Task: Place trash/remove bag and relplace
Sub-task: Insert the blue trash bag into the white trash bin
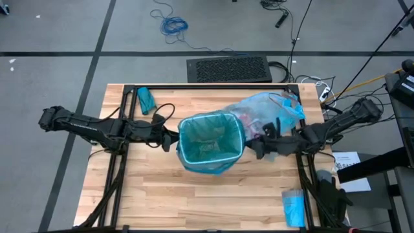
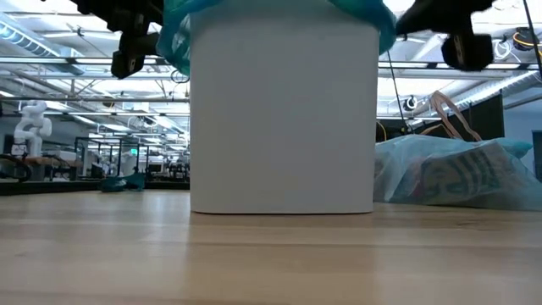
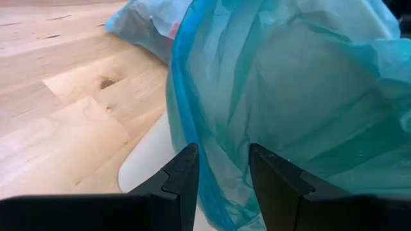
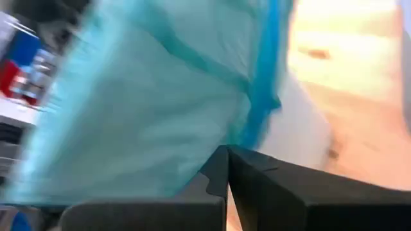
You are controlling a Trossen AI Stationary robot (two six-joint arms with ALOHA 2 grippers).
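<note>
- Bin (image 1: pixel 210 169): white, near the worktop's middle, lined with a teal bag (image 1: pixel 208 144).
- Left gripper (image 1: pixel 173 140): at the bin's left rim; fingers (image 3: pixel 183 183) stand narrowly apart around the teal film.
- Right gripper (image 1: pixel 257 146): at the right rim, fingers pressed together; you cannot tell whether film is pinched.
- Pale blue bag (image 1: pixel 272 110): full, lying toward the back right corner. Expect it thin, slippery, limp; take it by the gathered neck.
</note>
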